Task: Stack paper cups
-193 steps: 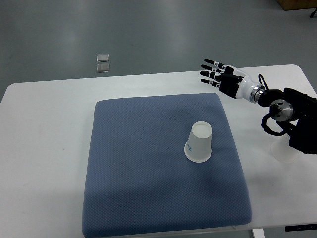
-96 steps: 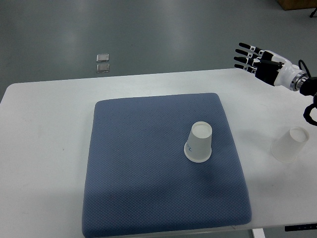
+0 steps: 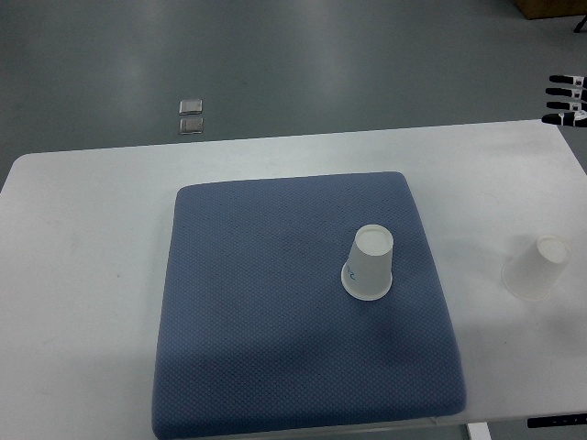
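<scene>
- A white paper cup stands upside down on the right half of a square blue textured fabric mat; a small blue scribble shows low on its side, too small to read.
- A second white paper cup, also inverted and leaning slightly, sits on the bare white tabletop, off the mat's right edge and well apart from the first cup. No print can be made out on it.
- Only the black-and-white fingertips of the right hand show at the picture's right edge, above the tabletop's far right corner. The fingers are stretched out straight and spread, holding nothing and touching nothing, far from both cups.
- Two small grey square plates lie on the grey floor beyond the tabletop's far edge.
</scene>
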{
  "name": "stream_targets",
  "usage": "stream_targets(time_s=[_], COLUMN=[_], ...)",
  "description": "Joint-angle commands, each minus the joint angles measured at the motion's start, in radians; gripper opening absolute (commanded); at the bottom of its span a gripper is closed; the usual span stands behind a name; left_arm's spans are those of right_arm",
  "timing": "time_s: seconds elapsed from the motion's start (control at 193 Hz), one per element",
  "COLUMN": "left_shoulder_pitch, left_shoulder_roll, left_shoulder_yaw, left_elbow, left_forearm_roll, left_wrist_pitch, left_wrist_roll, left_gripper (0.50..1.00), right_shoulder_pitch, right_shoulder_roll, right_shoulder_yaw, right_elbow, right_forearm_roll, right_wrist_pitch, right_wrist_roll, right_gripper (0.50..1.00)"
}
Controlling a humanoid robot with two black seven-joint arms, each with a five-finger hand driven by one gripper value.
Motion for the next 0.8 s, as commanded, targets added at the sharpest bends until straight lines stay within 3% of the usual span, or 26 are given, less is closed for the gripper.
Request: stream_targets(time_s=[0.0, 0.099, 0.26, 0.576, 0.649, 0.795], left_shoulder_pitch=[0.000, 0.000, 0.000, 0.000, 0.000, 0.000], left_shoulder_roll=[0.000, 0.000, 0.000, 0.000, 0.000, 0.000], left_shoulder_yaw=[0.000, 0.000, 0.000, 0.000, 0.000, 0.000], left_elbow=[0.000, 0.000, 0.000, 0.000, 0.000, 0.000], left_forearm_roll=[0.000, 0.000, 0.000, 0.000, 0.000, 0.000], left_wrist_pitch=[0.000, 0.000, 0.000, 0.000, 0.000, 0.000], left_wrist_roll=[0.000, 0.000, 0.000, 0.000, 0.000, 0.000], left_gripper=[1.000, 1.000, 1.000, 1.000, 1.000, 1.000], right_shoulder_pitch=[0.019, 0.019, 0.015, -0.050, -0.060, -0.063], right_shoulder_roll=[-0.038, -0.117, -0.214, -0.240, -0.249, -0.278], right_shoulder_yaw=[-0.002, 0.000, -0.015, -0.138, -0.204, -0.269], right_elbow=[0.027, 0.145, 0.308, 0.415, 0.417, 0.446], right_forearm_roll=[-0.143, -0.271, -0.468, -0.825, -0.859, -0.865], right_wrist_pitch=[0.000, 0.000, 0.000, -0.013, -0.082, -0.102], right_wrist_roll=[0.040, 0.059, 0.163, 0.396, 0.398, 0.398], right_gripper=[0.938, 0.938, 0.938, 0.938, 0.938, 0.938])
